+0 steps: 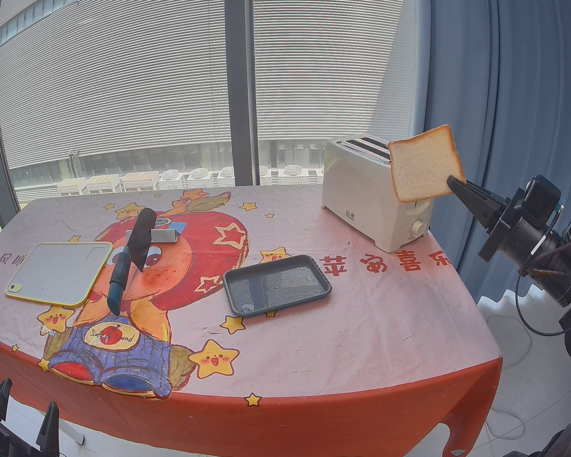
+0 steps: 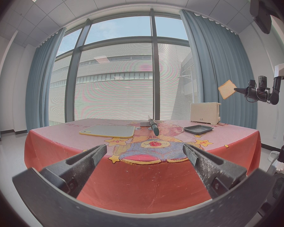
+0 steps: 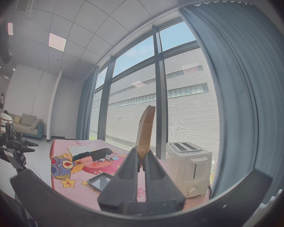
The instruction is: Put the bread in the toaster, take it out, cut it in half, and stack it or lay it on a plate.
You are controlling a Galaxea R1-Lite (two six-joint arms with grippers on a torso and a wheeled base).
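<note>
My right gripper [image 1: 455, 184] is shut on a slice of bread [image 1: 424, 163], held by its lower right corner in the air just to the right of the white toaster [image 1: 369, 193] and level with its top. The same slice of bread [image 3: 145, 132] stands upright between the right fingers [image 3: 127, 171], with the toaster [image 3: 188, 166] and its two slots beyond. My left gripper [image 2: 142, 156] is open and low in front of the table's near left edge, holding nothing. A dark knife [image 1: 127, 256] rests in a small grey holder beside the cutting board [image 1: 59, 271].
A dark rectangular tray [image 1: 276, 284] sits at the table's middle. The table [image 1: 374, 337] has a red patterned cloth. Blue curtains [image 1: 507, 96] hang close behind the toaster and the right arm; a window lies beyond the table's far edge.
</note>
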